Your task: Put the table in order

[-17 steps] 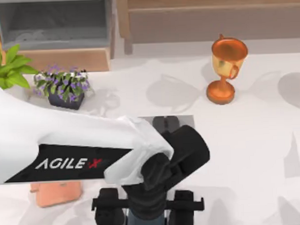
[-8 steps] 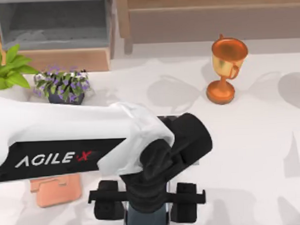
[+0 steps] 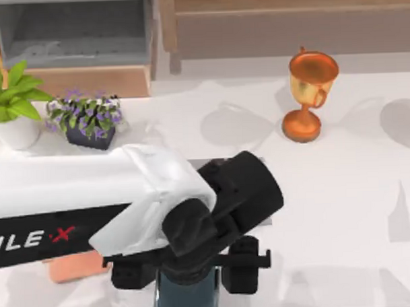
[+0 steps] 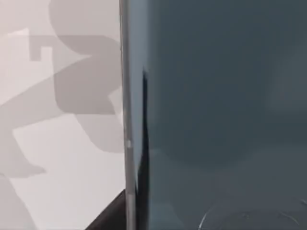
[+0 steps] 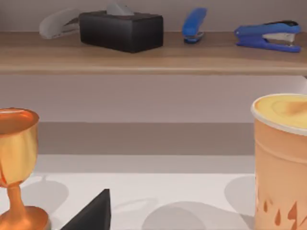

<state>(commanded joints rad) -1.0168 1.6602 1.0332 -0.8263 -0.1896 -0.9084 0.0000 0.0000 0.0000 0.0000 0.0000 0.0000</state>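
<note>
The white marbled table point(image 3: 342, 209) spreads under everything. My left arm reaches in from the left, and its gripper point(image 3: 187, 272) hangs at the near middle edge. It is shut on a dark blue-grey slab point(image 3: 186, 299), with one black finger on each side. In the left wrist view the slab point(image 4: 220, 110) is very close and shows a thin silver edge. A small grey mat point(image 3: 194, 164) lies mostly hidden under the left wrist. My right arm is parked, and a black wedge of its gripper point(image 5: 91, 213) shows in the right wrist view.
A copper trophy point(image 3: 309, 92) stands at the back right. A purple flower pot point(image 3: 86, 120) and a green plant point(image 3: 11, 106) stand at the back left, before a wooden shelf unit point(image 3: 88, 80). A peach block point(image 3: 71, 266) lies under the left arm. An orange cup point(image 5: 280, 163) stands near the right wrist. A shelf point(image 5: 153, 57) holds staplers point(image 5: 268, 34) and a black tissue box point(image 5: 120, 29).
My left arm has drawn back toward the left, and the gripper and slab have shifted left with it. The plant's white pot is now uncovered.
</note>
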